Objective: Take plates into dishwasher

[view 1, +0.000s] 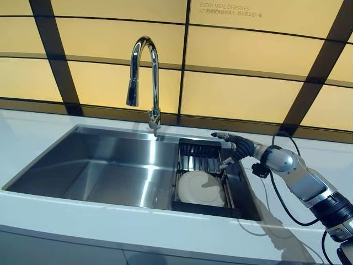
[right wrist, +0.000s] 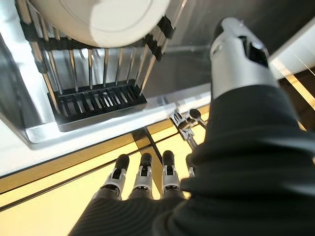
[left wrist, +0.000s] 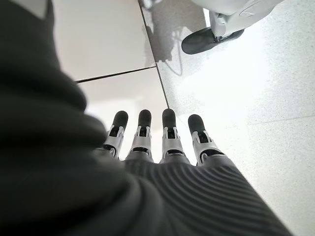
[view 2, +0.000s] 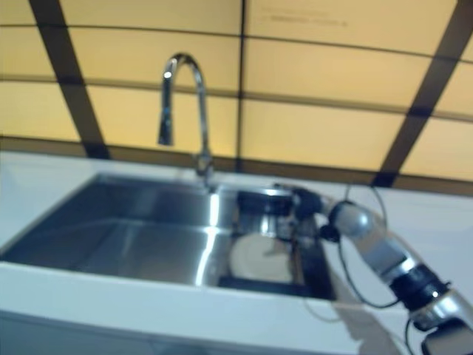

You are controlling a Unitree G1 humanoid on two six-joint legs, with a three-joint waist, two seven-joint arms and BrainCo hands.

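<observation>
1. A white plate (view 1: 201,188) lies flat in the black rack (view 1: 199,150) that sits in the right part of the steel sink (view 1: 99,165), under and to the right of the tap (view 1: 144,77).
2. The right hand (view 1: 236,148) hovers over the far right corner of the rack, just above its upright prongs and apart from the plate. Its own wrist view shows the fingers (right wrist: 143,173) straight and spread, the thumb (right wrist: 239,54) out to the side; it holds nothing.
3. The left hand (left wrist: 162,147) hangs low, away from the counter, pointing at the floor with fingers straight and nothing in them.
4. Judged from this, the step in hand is the reach for the plate: no grasp is made yet.
5. The next move likely calls for lowering the right hand toward the plate's far right rim, sliding fingers under the edge and pinching with the thumb, since a flat plate between prongs leaves little room to grip.
6. No dishwasher shows in any view, so where the plate must go cannot be told.
</observation>
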